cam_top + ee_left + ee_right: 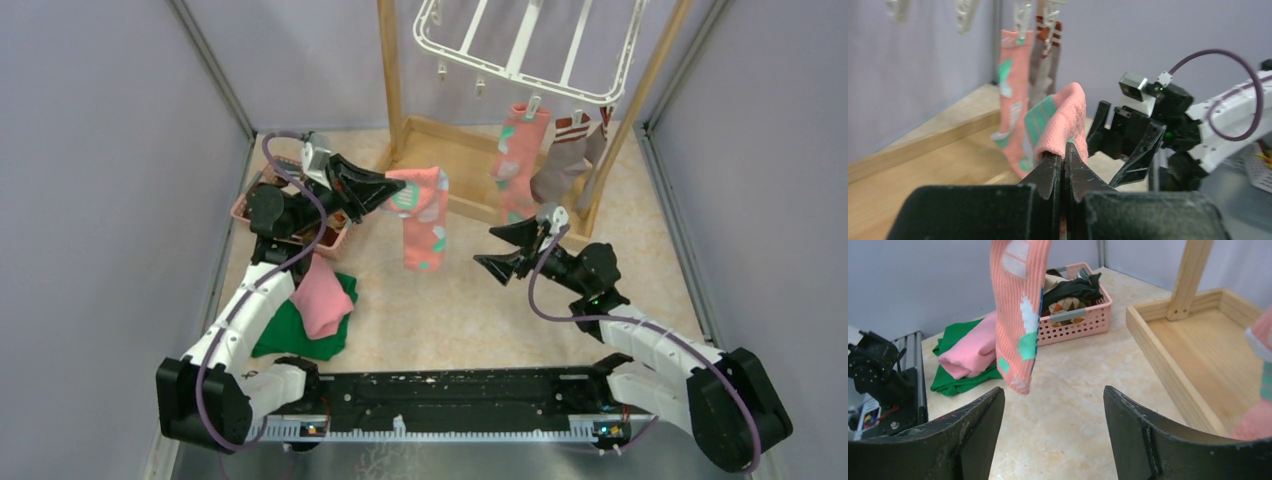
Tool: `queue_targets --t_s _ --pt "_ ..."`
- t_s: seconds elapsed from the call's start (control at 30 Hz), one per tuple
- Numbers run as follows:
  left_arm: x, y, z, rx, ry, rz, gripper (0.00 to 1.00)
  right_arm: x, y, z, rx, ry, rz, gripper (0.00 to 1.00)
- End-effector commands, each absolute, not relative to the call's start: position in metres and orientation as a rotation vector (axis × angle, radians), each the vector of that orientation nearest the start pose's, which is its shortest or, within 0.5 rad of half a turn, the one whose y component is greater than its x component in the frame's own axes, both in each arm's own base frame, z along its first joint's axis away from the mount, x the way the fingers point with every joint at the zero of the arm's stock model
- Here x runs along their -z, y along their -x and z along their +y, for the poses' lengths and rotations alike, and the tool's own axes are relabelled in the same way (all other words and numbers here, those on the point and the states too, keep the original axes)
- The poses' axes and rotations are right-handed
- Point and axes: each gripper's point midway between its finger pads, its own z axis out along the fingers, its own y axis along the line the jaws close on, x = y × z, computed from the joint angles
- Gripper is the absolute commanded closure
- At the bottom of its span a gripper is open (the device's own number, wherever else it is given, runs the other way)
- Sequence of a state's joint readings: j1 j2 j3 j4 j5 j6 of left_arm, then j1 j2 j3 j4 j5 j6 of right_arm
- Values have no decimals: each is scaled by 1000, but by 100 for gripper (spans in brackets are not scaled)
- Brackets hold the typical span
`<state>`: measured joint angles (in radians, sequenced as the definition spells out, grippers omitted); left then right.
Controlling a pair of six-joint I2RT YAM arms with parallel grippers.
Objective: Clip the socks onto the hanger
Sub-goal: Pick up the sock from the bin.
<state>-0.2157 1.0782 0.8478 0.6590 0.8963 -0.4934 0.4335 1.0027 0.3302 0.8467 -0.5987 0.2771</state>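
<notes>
Over the table in the top view, the left gripper (388,193) is clamped on the upper end of a salmon pink knitted sock with teal and white shapes (425,225). The sock hangs limp below the pinch, left of centre and off the tabletop. The right gripper (487,248) stands near, to its right, jaws apart and holding nothing. On the far side a white rectangular plastic hanger with crossbars (520,45) hangs in a wooden frame stand (392,80). A matching salmon pink sock (518,160) and a grey-brown sock with a red-white striped cuff (562,165) are already clipped along its near rim. Left wrist view: the jaws are closed tight on a fold of fabric that bunches over the tips, and small white clips (1023,15) dangle beyond. Right wrist view: the sock's lower end hangs ahead of the spread fingers, apart from them, and a pink perforated plastic basket (1083,320) at upper centre holds dark socks (1075,287). Judgement: a light, soft, stretchy knit with no stiffness, so it will sag and swing; it is not fragile and unlikely to slip. The best second hold is the top edge just beside the left pinch, to spread it flat for a clip.
</notes>
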Motion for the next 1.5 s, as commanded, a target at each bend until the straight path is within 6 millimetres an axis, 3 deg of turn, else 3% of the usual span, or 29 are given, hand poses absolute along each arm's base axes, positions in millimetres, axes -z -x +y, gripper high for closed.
queue_targets --t_s 0.0,0.23,0.37,0.53,0.67,0.77,0.8,0.87,0.97,1.07,1.2,1.33,1.47 --pt "-402 -231 -233 1369 -798 1113 100 -266 -243 246 -831 762 1104 25" --pt "-401 -209 -267 1513 -900 1075 100 -272 -237 272 -865 832 1058 22" --pt "-404 -194 -282 1563 -960 1047 100 -269 -248 281 -848 813 1086 22" --pt "-406 -181 -285 1584 -998 1024 100 -264 -261 283 -801 807 1105 26" --pt "-404 -175 -284 1588 -1008 1020 100 -258 -261 284 -774 854 1108 44" --pt "-402 -174 -283 1580 -1001 1019 100 -259 -257 283 -741 901 1076 63" --pt "-402 -173 -283 1580 -999 1021 100 -260 -256 281 -724 908 1063 75" --pt "-398 -173 -282 1585 -992 1035 92 -266 -256 276 -677 907 1036 89" --pt "-386 -171 -281 1597 -979 1082 72 -279 -261 263 -577 877 1000 94" --pt "-361 -171 -280 1610 -948 1159 53 -297 -265 250 -462 849 937 100" --pt "-317 -172 -278 1622 -891 1272 36 -316 -264 242 -370 848 853 100" --pt "-278 -187 -270 1575 -774 1405 22 -324 -259 243 -323 899 785 100" --pt "-269 -207 -253 1545 -578 1443 2 -319 -244 248 -305 993 702 100"
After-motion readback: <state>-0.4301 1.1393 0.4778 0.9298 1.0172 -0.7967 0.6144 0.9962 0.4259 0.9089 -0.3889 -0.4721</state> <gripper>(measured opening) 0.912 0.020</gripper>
